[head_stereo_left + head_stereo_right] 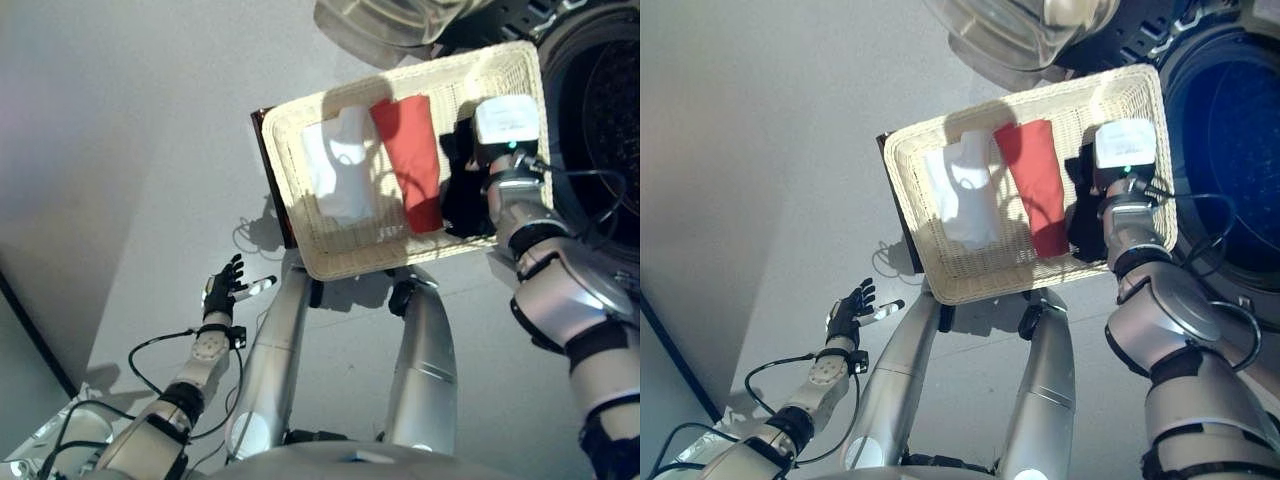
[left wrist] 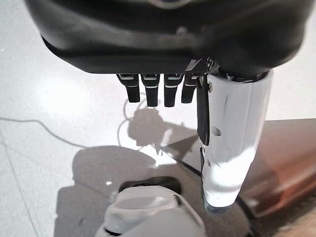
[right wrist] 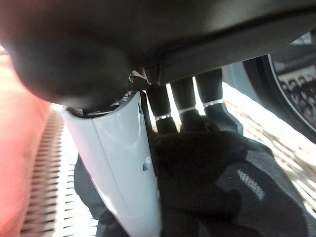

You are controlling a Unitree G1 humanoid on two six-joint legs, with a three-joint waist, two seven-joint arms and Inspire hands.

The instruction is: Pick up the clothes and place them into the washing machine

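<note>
Right now your target is the black garment [image 3: 222, 197], lying at the 3 o'clock end of the wicker basket [image 1: 330, 255]. The right robot hand [image 3: 187, 111] is down on it, fingers pressing into the dark cloth and the white-covered thumb alongside; whether they have closed round a fold you cannot tell, since the tips are buried in the fabric.

Beside it toward 9 o'clock lies a red garment [image 1: 412, 160], and beyond that a white garment [image 1: 340, 165]. That makes three pieces of clothing, all inside one basket, none yet in the drum. The washing machine [image 1: 600, 120] stands open at 3 o'clock of the basket, its door [image 1: 390, 20] swung out at 12 o'clock.

Watch for a shallow pinch: a thin fold could slip free on the lift. The black cloth touches the red piece, so it may drag that along or snag on the weave, tugging the basket.

The left robot hand [image 1: 225, 288] hangs at 7 o'clock over the floor [image 1: 120, 150], fingers spread, holding nothing.
</note>
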